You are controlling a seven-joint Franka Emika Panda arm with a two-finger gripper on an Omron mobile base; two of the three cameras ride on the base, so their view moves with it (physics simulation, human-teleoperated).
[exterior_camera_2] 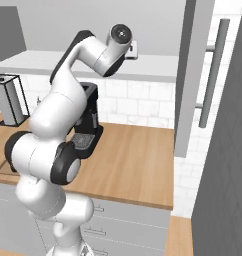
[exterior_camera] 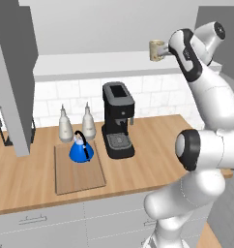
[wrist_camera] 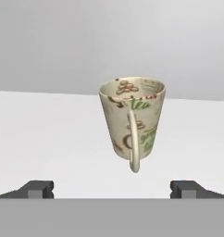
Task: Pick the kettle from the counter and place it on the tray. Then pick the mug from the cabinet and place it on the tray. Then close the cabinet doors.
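Gripper (wrist_camera: 112,190) jaws spread wide before the mug (wrist_camera: 132,120) on the cabinet shelf (wrist_camera: 49,134); arm hides its fingertips in base views

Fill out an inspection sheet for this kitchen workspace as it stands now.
Surface: wood-grain counter above grey drawers.
Job's things: blue kettle stands on the tray; mug upright on the white cabinet shelf, handle facing the hand camera; cabinet doors open.
Clutter: two white-grey bottles and a black coffee machine behind and beside the tray.
Grippers: pincer open, short of the mug, not touching.
Cables: nothing seen.
Surroundings: white tiled wall.
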